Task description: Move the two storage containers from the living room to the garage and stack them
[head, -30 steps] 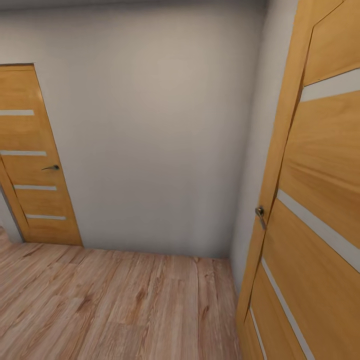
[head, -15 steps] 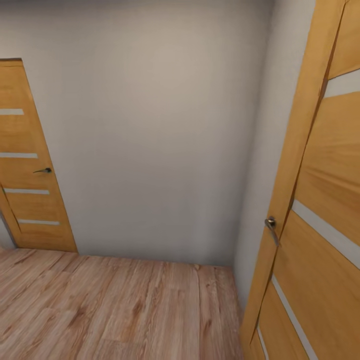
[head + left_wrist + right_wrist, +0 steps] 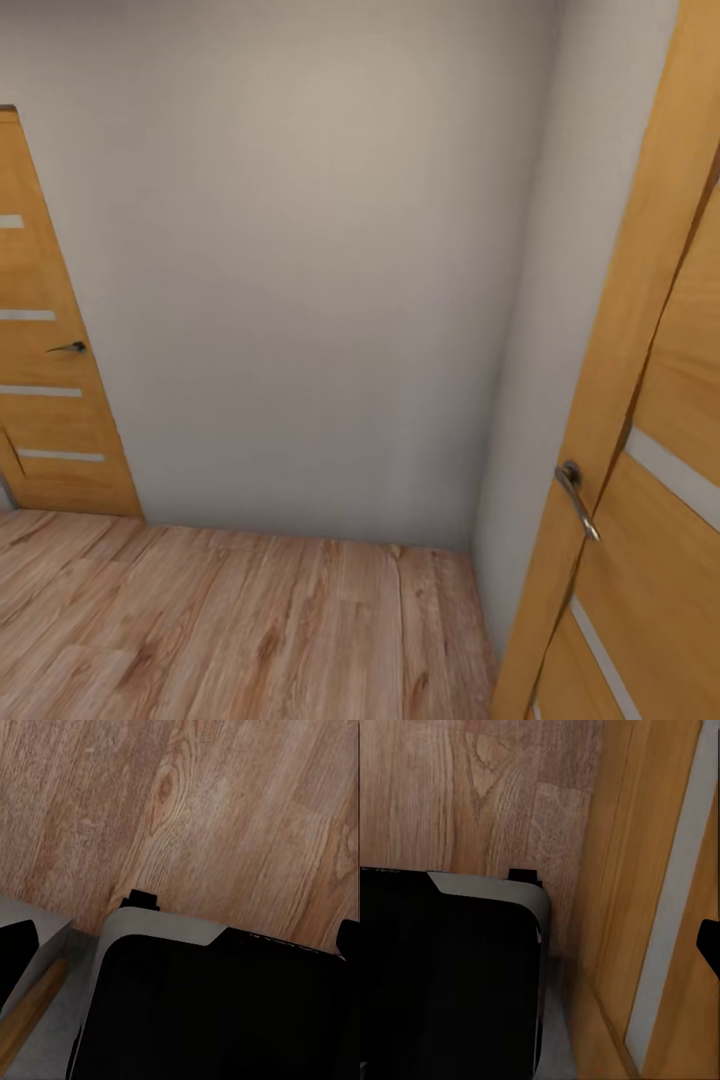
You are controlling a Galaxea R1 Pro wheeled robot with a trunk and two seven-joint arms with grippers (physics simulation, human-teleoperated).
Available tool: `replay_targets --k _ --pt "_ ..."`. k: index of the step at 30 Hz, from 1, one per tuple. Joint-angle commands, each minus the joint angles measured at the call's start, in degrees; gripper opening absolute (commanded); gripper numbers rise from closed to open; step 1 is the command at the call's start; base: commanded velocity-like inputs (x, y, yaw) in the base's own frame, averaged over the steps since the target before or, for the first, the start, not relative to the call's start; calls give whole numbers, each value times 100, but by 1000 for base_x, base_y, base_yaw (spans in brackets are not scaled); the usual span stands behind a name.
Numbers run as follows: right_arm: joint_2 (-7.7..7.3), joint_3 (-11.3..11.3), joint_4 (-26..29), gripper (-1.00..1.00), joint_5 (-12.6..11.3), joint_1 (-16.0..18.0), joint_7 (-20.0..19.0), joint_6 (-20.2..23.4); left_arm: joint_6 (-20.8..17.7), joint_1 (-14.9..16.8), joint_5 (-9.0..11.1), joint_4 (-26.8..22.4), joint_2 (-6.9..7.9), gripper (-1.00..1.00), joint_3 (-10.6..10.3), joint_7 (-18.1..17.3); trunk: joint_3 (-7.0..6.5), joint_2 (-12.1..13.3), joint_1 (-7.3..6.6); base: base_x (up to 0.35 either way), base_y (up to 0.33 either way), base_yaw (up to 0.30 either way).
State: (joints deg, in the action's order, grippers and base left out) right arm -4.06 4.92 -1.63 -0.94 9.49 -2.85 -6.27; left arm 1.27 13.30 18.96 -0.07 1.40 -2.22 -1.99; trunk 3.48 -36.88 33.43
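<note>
You are facing a plain grey-white wall (image 3: 300, 280) meeting a light wood plank floor (image 3: 230, 630). A wooden door (image 3: 45, 350) with pale horizontal strips and a dark lever handle (image 3: 66, 347) is standing at the left edge of the head view. A second wooden door (image 3: 640, 480) is rising close on the right, its metal handle (image 3: 578, 498) pointing down and toward you.

In the left wrist view, the robot's dark base (image 3: 217, 1009) with a light grey rim is sitting over the planks. In the right wrist view, the base (image 3: 446, 975) is lying just beside the right-hand door (image 3: 660, 907).

You cannot tell how far either tool is open, nor whether it is holding anything. The pictures are not telling you where the storage containers are.
</note>
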Motion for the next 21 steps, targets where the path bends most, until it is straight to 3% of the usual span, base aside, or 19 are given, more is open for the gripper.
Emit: replay_targets --k 1,21 --pt "1 44 -16 100 -11 9 -14 -33 13 6 47 7 1 100 -24 -21 10 -8 4 290 0 0" --pt "10 44 -15 100 -11 9 -14 -32 13 6 47 7 1 100 -24 -21 10 -8 4 290 0 0"
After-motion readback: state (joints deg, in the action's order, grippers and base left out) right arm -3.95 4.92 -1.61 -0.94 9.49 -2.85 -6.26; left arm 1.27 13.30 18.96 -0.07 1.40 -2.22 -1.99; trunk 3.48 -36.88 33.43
